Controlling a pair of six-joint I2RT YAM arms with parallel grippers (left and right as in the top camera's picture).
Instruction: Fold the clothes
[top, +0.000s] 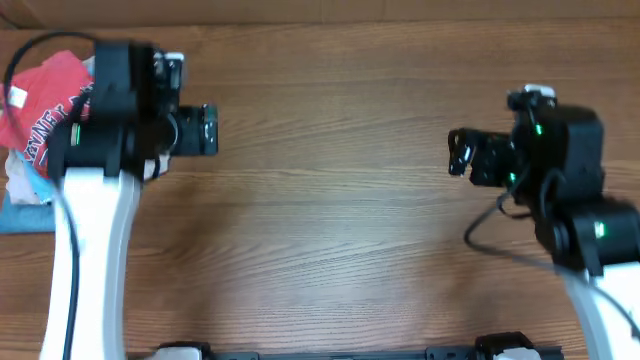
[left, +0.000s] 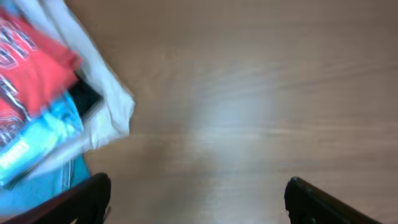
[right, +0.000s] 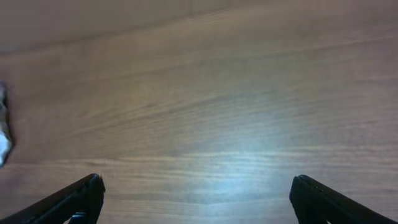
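The red T-shirt (top: 45, 105) with white lettering lies folded on top of a pile at the table's far left edge. It also shows at the upper left of the left wrist view (left: 31, 68). My left gripper (left: 196, 196) is open and empty over bare wood just right of the pile; in the overhead view its arm (top: 195, 130) partly covers the pile. My right gripper (right: 196, 196) is open and empty over bare wood at the right side (top: 458, 152).
Under the red shirt sit a light blue garment with white print (left: 37, 140), a white or beige garment (left: 109, 106) and a dark one (left: 84, 96). The wooden table (top: 330, 200) spans the view between the arms.
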